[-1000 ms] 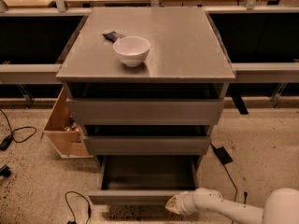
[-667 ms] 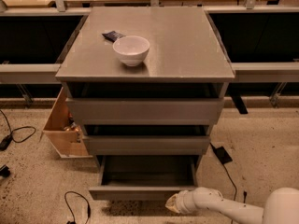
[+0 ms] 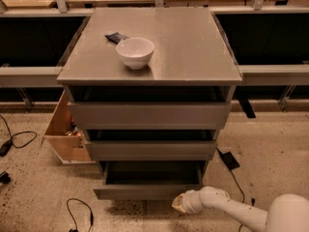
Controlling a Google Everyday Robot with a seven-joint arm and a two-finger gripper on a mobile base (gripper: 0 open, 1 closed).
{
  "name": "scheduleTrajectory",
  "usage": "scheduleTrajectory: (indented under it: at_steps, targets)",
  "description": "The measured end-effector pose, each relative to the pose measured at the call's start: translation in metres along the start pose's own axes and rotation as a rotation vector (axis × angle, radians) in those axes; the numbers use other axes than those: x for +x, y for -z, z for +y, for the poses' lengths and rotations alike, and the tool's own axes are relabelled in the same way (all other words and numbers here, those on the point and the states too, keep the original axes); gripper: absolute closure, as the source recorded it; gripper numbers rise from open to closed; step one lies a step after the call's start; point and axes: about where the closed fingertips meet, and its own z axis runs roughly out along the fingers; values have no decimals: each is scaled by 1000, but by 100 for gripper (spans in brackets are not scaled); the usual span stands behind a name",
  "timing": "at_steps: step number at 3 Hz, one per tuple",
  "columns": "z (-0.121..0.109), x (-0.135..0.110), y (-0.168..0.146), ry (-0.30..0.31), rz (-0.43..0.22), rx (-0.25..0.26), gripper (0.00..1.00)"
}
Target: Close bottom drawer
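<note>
**Item 1.** Gripper (image 3: 179, 203): low near the floor, set against the right end of the bottom drawer's front. It is shut, and nothing is seen to be held.

**Item 2.** Bottom drawer (image 3: 145, 192): lowest in the grey cabinet (image 3: 149, 115) and partly pulled out, with no contents visible in the tray. The front is recorded nearer the cabinet than a second ago, and the gripper has been carried in with it. The push is therefore judged under way, with some travel left.

**Item 3.** White bowl (image 3: 135, 52): placed on the cabinet top, with a small dark object (image 3: 116, 36) just behind it.

**Item 4.** Wooden box (image 3: 65, 137): stood on the floor at the cabinet's left.
</note>
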Motion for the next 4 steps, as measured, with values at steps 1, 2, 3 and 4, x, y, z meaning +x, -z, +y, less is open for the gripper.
scheduleTrajectory:
  at_steps: [1,2,3,4]
  targets:
    - [-40,-4,-6,2,-8,27,100]
    - [-39,-4,-6,2,-8,27,100]
    - [-61,-7,-8,3,-13,43,100]
    - [-67,-8,-8,3,-15,49,100]
